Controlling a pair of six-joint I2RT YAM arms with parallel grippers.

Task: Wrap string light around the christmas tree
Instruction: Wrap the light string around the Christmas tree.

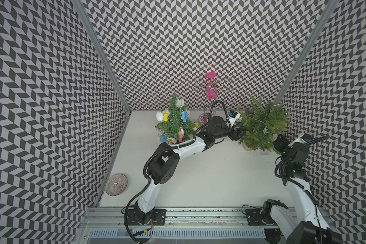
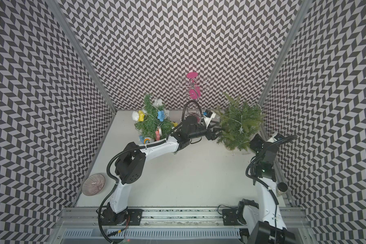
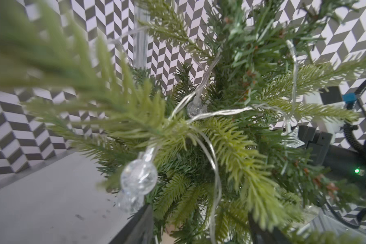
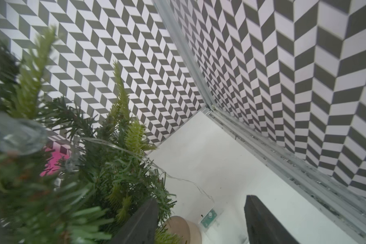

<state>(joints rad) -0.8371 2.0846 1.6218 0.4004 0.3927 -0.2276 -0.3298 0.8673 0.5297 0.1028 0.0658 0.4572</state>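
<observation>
Masking left jaws, christmas tree (image 1: 262,124) foliage, string light (image 3: 138,179) blurred, pot (image 4: 184,227) cropped

**Soft, even light; crisp from above, blurred up close**

Both top views are bright and diffusely lit. The white surface (image 1: 209,179) carries only faint, soft-edged shadows beneath the left arm (image 1: 167,160) and the christmas tree (image 1: 262,124). The wide lens bends the chevron walls (image 1: 40,105) outward toward the picture edges. A pink haze blooms around the top of the pink stand (image 1: 211,75).

In the left wrist view the nearest branches smear out of focus. A string light bulb (image 3: 138,179) glints with small highlights, and a green indicator lamp (image 3: 356,170) glows. In the right wrist view the foreground foliage is blurred, while the wall pattern behind is crisp.
</observation>
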